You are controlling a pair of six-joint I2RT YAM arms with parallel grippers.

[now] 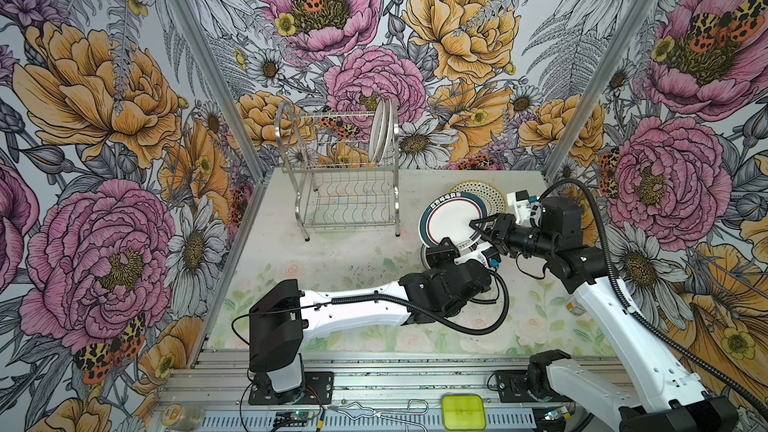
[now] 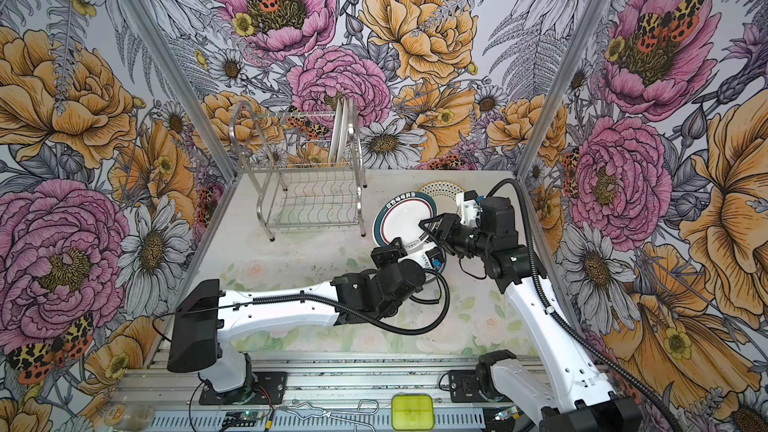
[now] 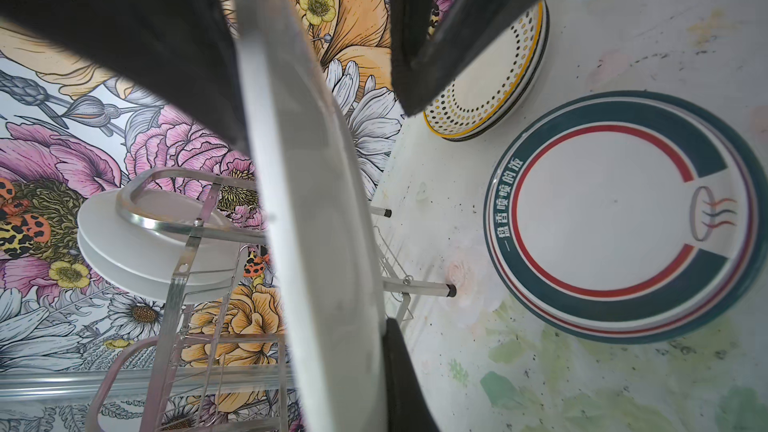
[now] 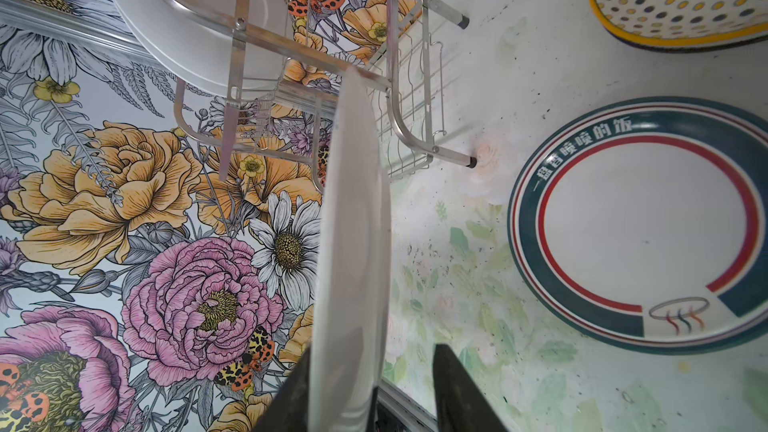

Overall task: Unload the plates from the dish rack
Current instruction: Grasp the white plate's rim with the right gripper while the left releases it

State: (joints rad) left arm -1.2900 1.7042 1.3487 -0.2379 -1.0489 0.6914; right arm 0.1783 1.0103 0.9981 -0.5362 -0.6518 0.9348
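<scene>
My left gripper [image 1: 446,243] [image 3: 349,351] reaches across to the right side and is shut on a white plate [image 3: 316,201] [image 4: 353,222], held on edge above the table. My right gripper [image 1: 478,229] [image 4: 374,351] straddles that plate's other edge. One of its fingers [image 4: 297,371] lies against the plate; the other stands apart with a gap. The dish rack [image 1: 340,184] [image 2: 299,184] stands at the back, with a few white plates [image 1: 383,130] [image 3: 137,251] upright in its upper tier at the right end. Its lower tier looks empty.
A stack of teal-and-red banded plates [image 1: 446,218] [image 3: 615,218] lies flat right of the rack, just below both grippers. A stack of dotted, yellow-edged plates [image 1: 482,193] [image 4: 673,2] lies behind it. A yellow-green box [image 1: 463,411] and a wire hook [image 1: 382,409] lie on the front rail.
</scene>
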